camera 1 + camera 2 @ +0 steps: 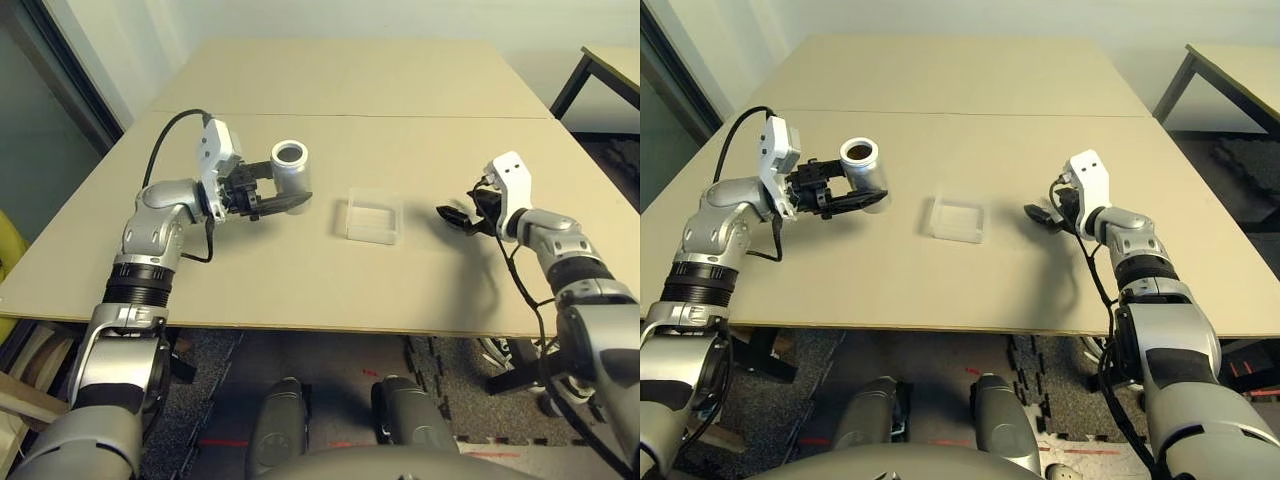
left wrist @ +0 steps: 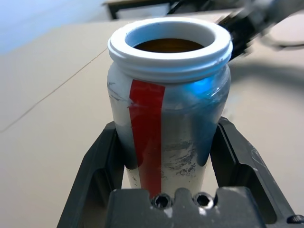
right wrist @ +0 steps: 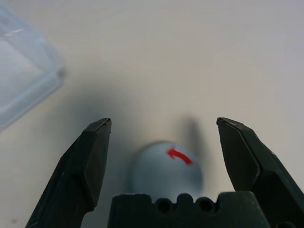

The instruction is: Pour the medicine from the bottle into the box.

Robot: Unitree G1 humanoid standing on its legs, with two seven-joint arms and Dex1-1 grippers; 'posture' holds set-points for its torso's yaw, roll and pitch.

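1. Bottle point(image 2: 161, 109), silver-grey with a red stripe, stands uncapped in the grip of the left gripper point(image 2: 166, 159), its fingers closed against both sides, left of the clear box point(image 1: 374, 217).
2. Right gripper point(image 3: 164, 122) spreads its fingers wide apart, holding nothing, above the table point(image 1: 300, 290) to the box's right.
3. Round grey cap point(image 3: 166, 173), marked with a red arrow, lies beneath the right gripper.
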